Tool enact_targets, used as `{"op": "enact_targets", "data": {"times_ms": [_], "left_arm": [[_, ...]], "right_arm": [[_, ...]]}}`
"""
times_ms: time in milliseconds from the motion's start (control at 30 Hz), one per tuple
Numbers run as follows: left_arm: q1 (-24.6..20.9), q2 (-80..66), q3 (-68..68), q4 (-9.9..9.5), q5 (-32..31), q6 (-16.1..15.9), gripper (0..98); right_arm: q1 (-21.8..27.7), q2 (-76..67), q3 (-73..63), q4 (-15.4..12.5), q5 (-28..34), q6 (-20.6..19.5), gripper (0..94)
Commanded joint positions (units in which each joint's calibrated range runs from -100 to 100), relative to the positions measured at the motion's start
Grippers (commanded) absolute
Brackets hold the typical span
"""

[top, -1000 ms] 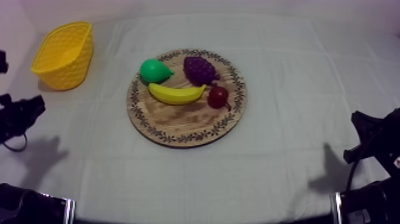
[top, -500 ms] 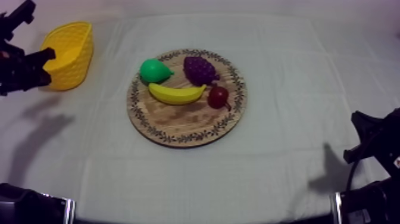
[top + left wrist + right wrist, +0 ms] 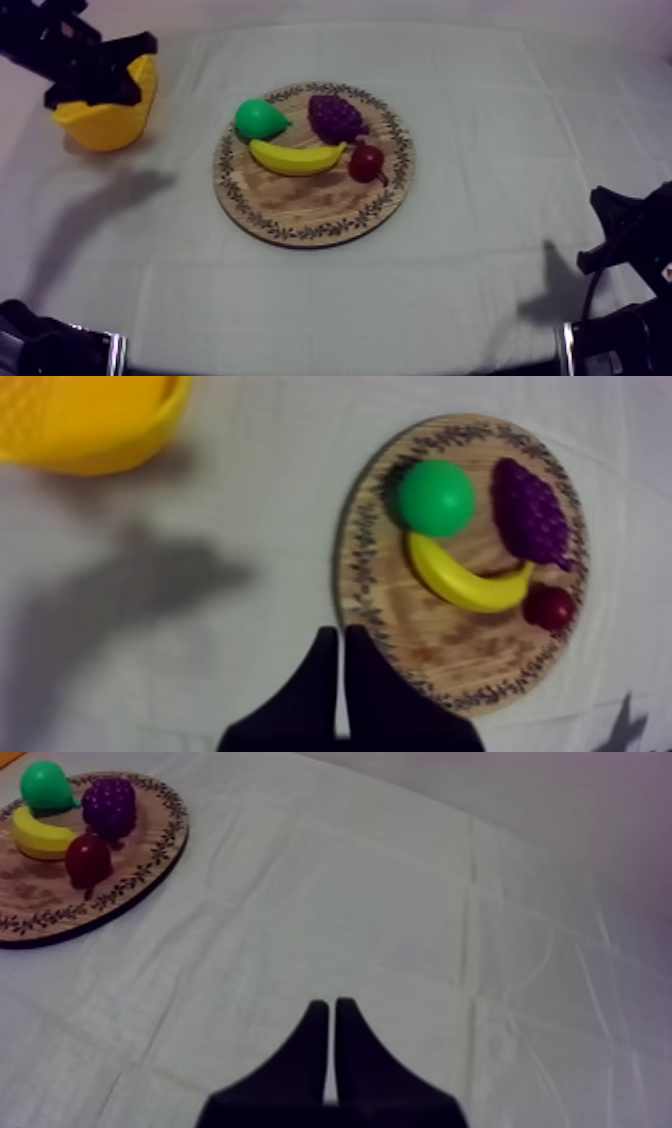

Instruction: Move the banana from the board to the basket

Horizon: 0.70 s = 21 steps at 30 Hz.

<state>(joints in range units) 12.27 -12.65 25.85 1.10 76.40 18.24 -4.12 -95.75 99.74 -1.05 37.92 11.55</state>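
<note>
Two black robot arms work at a bench (image 3: 480, 120) covered by a grey-white cloth. At the middle of the overhead frame lies a round wooden board (image 3: 310, 215) with a patterned rim, carrying four toy fruits. A yellow basket (image 3: 105, 130) stands at the upper left of that frame, well apart from the board.

The left arm (image 3: 75, 55) reaches in at the upper left and partly covers the basket's rim. Its own camera shows the left tool (image 3: 336, 634) with both fingers pressed together into a narrow wedge, gripping nothing, and the board's rim just past its tips. The right arm (image 3: 625, 250) sits low at the lower right edge of the overhead frame. The right tool (image 3: 331, 1004) is likewise closed and empty, over bare cloth, well apart from the board.

The banana (image 3: 295, 157) lies curved on the board, among the other fruits. A bunch of grapes (image 3: 335, 117) sits above it to the right. A green pear (image 3: 260, 119) is just beside its left end, and a small red fruit (image 3: 367, 162) is just beside its right tip.
</note>
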Motion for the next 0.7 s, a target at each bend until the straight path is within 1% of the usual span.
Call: {"op": "enact_targets", "data": {"times_ms": [0, 200, 367, 500, 667], "left_arm": [[3.78, 1.81, -3.66, 0.13, 0.59, 0.62, 0.1], [9.93, 6.78, -10.38, 0.6, 1.19, 2.13, 0.1], [14.02, 11.17, -15.41, 0.85, 1.46, 2.81, 0.1], [15.82, 13.84, -17.69, 1.13, 1.56, 2.88, 0.1], [16.61, 16.22, -18.86, 1.28, 1.67, 2.43, 0.1]], "right_arm": [[-0.02, -0.01, 0.04, 0.0, -0.02, 0.0, 0.4], [-0.02, -0.01, 0.04, 0.0, -0.02, 0.0, 0.4], [-0.02, -0.01, 0.04, 0.0, -0.02, 0.0, 0.4], [-0.02, -0.01, 0.04, 0.0, -0.02, 0.0, 0.4], [-0.02, -0.01, 0.04, 0.0, -0.02, 0.0, 0.4]]}}
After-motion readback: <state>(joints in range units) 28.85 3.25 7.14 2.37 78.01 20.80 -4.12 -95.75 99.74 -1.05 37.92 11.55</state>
